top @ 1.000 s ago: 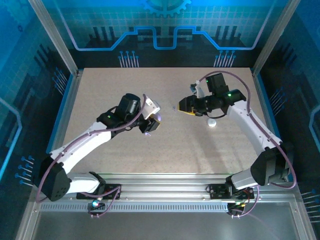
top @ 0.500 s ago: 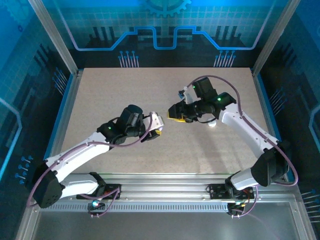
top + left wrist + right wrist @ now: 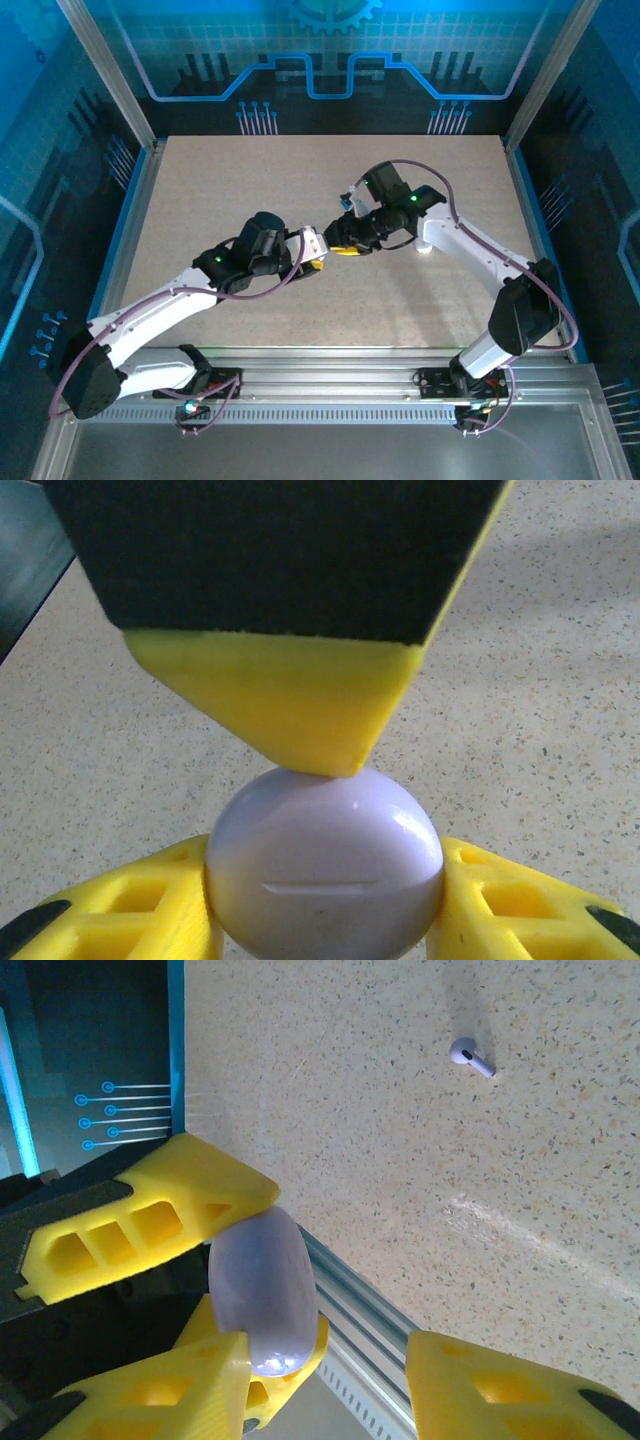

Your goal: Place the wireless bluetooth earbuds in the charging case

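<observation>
The charging case (image 3: 325, 855), a smooth pale lavender pebble with a thin seam, sits clamped between the yellow fingers of my left gripper (image 3: 325, 890). It is held above the table. In the right wrist view the same case (image 3: 262, 1290) appears edge-on between those fingers. My right gripper (image 3: 330, 1360) stands open, and one of its fingertips (image 3: 320, 720) touches the top of the case. One earbud (image 3: 470, 1057), tiny and lavender-white with a short stem, lies on the table beyond. From above, the left gripper (image 3: 316, 258) and right gripper (image 3: 340, 246) meet mid-table.
A small white round piece (image 3: 424, 247) lies on the speckled tabletop (image 3: 240, 180) beside the right forearm. Blue-lit walls enclose the table on three sides. An aluminium rail (image 3: 330, 365) runs along the near edge.
The right arm has swung left across the table, and its open gripper now touches the case. The left gripper shifted slightly down, still holding the case.
</observation>
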Robot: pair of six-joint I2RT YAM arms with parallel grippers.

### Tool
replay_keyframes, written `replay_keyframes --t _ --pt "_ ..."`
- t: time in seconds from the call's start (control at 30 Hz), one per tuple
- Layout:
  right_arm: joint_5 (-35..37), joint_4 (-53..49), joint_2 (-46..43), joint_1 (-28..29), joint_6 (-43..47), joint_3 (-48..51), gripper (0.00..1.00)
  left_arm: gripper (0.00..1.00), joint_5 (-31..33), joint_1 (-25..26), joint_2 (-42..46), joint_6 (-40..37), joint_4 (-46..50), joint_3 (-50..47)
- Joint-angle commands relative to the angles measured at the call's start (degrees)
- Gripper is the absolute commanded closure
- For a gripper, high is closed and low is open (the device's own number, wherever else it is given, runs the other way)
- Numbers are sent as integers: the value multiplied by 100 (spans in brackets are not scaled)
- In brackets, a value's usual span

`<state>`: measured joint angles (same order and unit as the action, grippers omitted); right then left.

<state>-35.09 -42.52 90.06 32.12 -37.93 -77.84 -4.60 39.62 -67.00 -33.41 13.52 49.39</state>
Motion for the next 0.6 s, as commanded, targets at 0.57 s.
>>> replay_keyframes --t 0.57 --pt "-481 -37 357 304 572 -442 68 59 16 68 205 18 -266 -25"
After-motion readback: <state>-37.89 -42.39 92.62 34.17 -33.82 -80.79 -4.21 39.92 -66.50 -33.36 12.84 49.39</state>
